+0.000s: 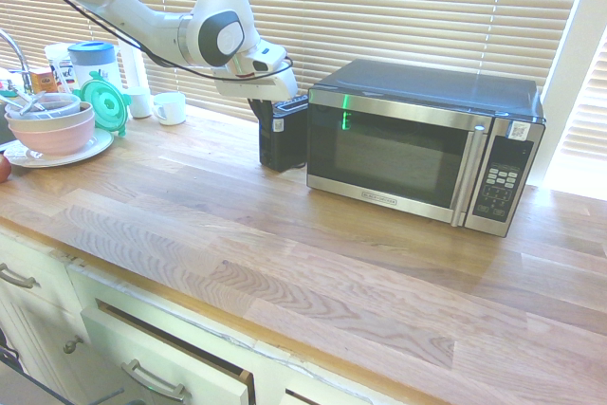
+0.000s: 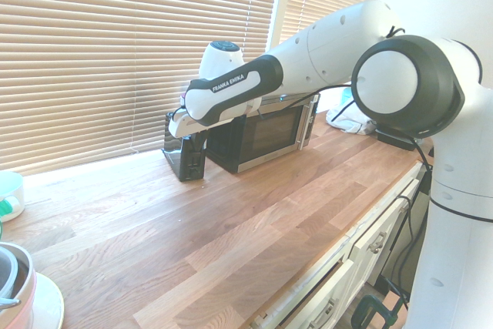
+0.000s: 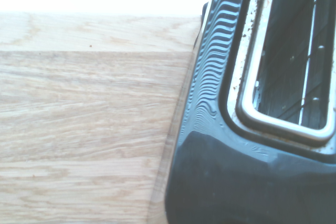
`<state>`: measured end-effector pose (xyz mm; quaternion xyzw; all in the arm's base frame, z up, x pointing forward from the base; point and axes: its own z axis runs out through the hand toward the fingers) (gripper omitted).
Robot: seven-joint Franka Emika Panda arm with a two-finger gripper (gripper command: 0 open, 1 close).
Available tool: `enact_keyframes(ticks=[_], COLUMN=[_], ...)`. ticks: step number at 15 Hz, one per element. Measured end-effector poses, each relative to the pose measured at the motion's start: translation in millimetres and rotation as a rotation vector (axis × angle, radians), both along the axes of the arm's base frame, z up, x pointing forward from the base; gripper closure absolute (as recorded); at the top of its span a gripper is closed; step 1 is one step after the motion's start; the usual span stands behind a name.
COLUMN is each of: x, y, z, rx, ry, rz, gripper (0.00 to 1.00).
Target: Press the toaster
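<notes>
The toaster (image 1: 283, 132), a small black box with a white label on its end face, stands on the wooden counter (image 1: 285, 253) just left of centre in the first exterior view, close against the left side of the microwave (image 1: 422, 144). In the second exterior view the toaster (image 2: 185, 156) sits left of centre, at the near end of the microwave (image 2: 262, 135), both in front of the window blinds (image 2: 115, 44). The wrist view shows the toaster (image 3: 236, 145) from above, filling the right side of the frame: a glossy black top, a metal-rimmed slot with wire guides inside, and crumbs along the rim, with bare wood grain to the left.

The gripper (image 1: 262, 101) reaches down beside the toaster's left end face, below its top edge, pointing steeply down, its fingers drawn together with nothing between them. Whether the tips touch the toaster cannot be told. In the second exterior view the gripper (image 2: 185, 133) is mostly hidden behind the white and black forearm.

Further out, at the left edge of the first exterior view, stacked bowls (image 1: 52, 125) rest on a plate (image 1: 66, 154), with a green lid (image 1: 102, 101) propped beside them, a white cup (image 1: 171, 107) behind, and a blue-lidded jug (image 1: 93, 59) near the blinds. White drawers (image 1: 161, 367) run under the counter edge.
</notes>
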<state>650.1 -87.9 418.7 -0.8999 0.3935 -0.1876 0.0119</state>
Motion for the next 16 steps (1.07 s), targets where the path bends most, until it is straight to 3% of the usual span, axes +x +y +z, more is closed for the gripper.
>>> enact_keyframes(ticks=[7, 15, 16], x=[20, 26, 27], y=[-3, -3, -3], z=[-19, -17, -18], rx=[0.043, 0.051, 0.05], ry=[0.079, 0.095, 0.095], rz=[0.01, 0.008, 0.008], gripper=[1.0, 1.0, 0.0])
